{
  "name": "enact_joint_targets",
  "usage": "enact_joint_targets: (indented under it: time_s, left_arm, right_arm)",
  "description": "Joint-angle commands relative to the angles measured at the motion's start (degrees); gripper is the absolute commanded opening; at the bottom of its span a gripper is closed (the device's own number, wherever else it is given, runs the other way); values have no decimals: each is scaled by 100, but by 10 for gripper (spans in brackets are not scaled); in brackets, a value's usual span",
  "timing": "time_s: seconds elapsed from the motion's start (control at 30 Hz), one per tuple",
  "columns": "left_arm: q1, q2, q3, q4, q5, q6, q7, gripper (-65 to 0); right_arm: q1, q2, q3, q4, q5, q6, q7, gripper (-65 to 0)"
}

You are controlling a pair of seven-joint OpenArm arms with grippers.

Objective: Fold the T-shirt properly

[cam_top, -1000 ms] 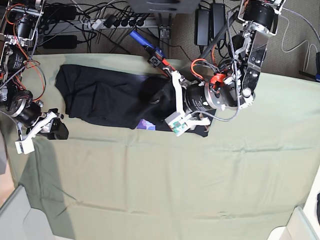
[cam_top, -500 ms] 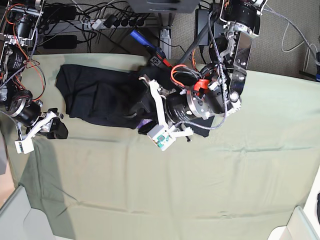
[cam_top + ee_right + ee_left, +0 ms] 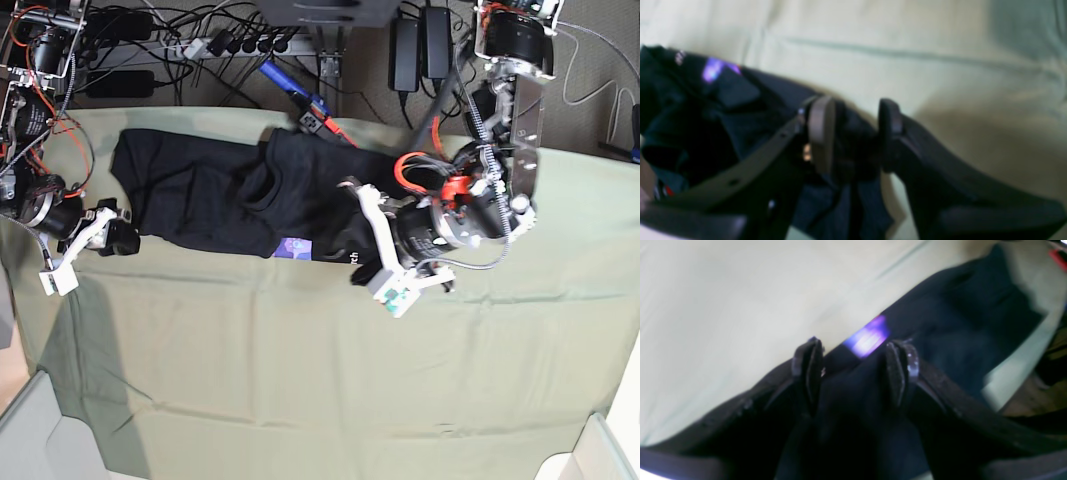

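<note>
A large plain black cotton T-shirt is laid across the far half of a pale green cloth covering the table, spread from about 9 o'clock to the centre in the base view, with a fold of fabric heaped near its middle. A small purple square label is seen at the shirt's near hem, at 6 o'clock of the garment (it appears only as a bright blur in both wrist views). The left gripper is positioned above the shirt's 3 o'clock end; its jaws are parted, with black fabric lying below them. The right gripper is held above the shirt's 9 o'clock edge; its jaws stand partly apart with nothing between them, the dark cloth lying below. Cables and power bricks are ranged beyond the table at 12 o'clock.
</note>
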Motion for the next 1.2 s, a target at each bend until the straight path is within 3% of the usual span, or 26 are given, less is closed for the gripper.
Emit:
enact_joint_targets:
  time_s: [0.0,0.07,0.13,0.3,0.83,1.17]
  left_arm:
    - [-52,-120,-85,109,-188,48,-59,-341]
    - [20,-367,-236,109,-345,48,-46,-341]
    - [87,-560,-345,109,-391,50,-48,-341]
    - [227,-859,-409,109,-398,50,-48,-341]
    - [258,-977,-409,107,-407,48,-44,-341]
    - [260,-1405,-409,107,-192,50,-72,-341]
  right_arm:
    - [-42,188,59,39,116,437,70,-381]
    - [-234,319,59,9,221,442,70,-300]
    - [-393,448,59,9,223,442,70,-268]
    - [-636,520,55,-26,363,439,98,-268]
    - [-634,111,-35,-745,938,452,44,-268]
    - [-634,-173,-367,-745,1008,466,-13,-269]
